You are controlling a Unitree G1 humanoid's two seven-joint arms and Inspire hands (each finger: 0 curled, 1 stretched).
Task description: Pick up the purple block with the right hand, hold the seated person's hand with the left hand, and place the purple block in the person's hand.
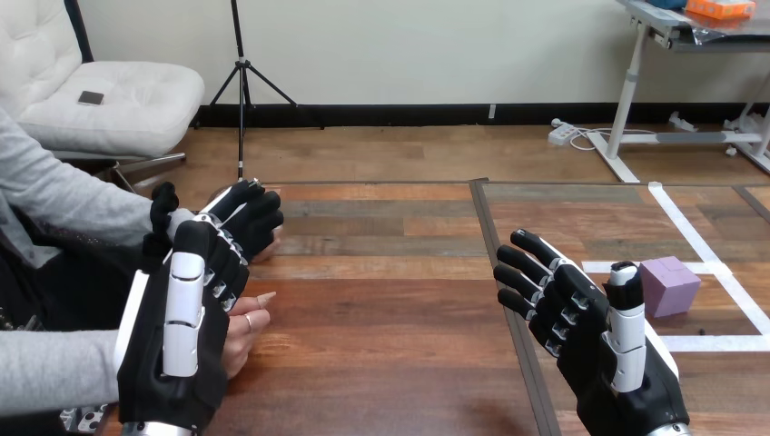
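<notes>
Spreading its fingers straight and wide in the lower right of the frame, the right hand (590, 327) holds nothing. The purple block (669, 284) sits on the desk (390, 345) right of centre, near that hand's thumb and within a white tape outline (717, 343). At the lower left, the left hand (172, 363) hovers above the person's hands. Its back hides its palm, so I cannot tell whether it has any hold.

Black left hand (156, 363) and right hand (619, 377), white shells on their backs, the right's jointed fingers (536, 247) black-and-white.
</notes>
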